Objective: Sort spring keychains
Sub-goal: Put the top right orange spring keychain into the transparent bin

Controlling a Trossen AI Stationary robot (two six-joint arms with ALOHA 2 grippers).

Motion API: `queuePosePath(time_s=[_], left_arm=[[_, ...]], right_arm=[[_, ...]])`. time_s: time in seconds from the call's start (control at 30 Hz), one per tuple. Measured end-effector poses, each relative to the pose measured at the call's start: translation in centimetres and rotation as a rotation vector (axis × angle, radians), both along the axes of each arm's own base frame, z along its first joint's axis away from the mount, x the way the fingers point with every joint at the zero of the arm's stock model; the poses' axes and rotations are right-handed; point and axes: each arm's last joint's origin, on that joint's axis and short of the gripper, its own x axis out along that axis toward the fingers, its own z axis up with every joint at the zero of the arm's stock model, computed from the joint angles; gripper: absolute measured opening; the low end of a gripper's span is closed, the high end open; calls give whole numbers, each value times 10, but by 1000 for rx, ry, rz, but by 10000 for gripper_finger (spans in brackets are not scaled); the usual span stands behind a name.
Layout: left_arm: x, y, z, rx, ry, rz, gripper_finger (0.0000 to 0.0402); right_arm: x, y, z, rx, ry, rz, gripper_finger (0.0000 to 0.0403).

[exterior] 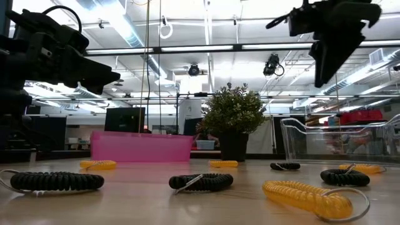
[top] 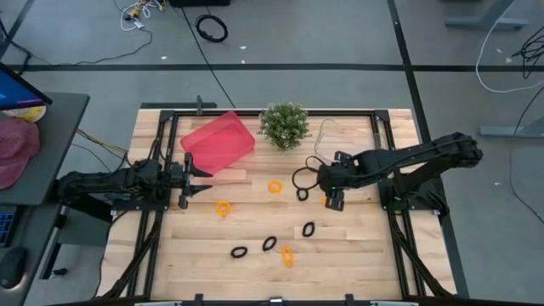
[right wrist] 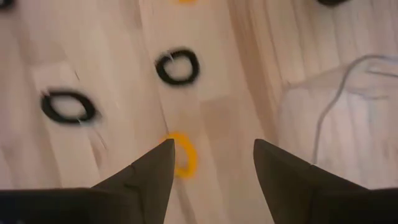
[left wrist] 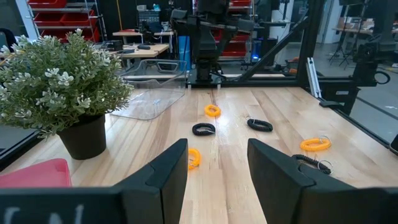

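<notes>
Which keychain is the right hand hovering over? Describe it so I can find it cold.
Start at the plant at the table's far edge, then move to the open right hand on its right. The orange keychain lies on the wood just beneath its fingers; the two nearest keychains are black.

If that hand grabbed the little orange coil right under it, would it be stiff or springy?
Probably springy: the orange coil between the right hand fingers looks like a wound, thin loop, so it may squash. It looks light and lies flat on the table, so it shouldn't roll.
</notes>
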Motion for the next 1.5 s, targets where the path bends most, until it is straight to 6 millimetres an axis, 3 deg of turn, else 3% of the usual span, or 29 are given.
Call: queuePosePath(time_s=[0.4,0.53,0.7,0.87,1.13,1.5], left_arm=[[0,0,0,0,0,0,172],[0,0,0,0,0,0,172],[0,0,0,0,0,0,172],[0,0,0,0,0,0,172],[0,0,0,0,0,0,172],[0,0,0,0,0,0,172]], right_arm=[[31,6,15,79,-353,-12,222],[28,9,13,73,-322,20,222],[16,13,4,100,-207,-86,222],[3,17,-30,99,-110,-150,222],[-22,8,-87,234,83,-208,222],[-38,-13,-117,194,152,-274,222]])
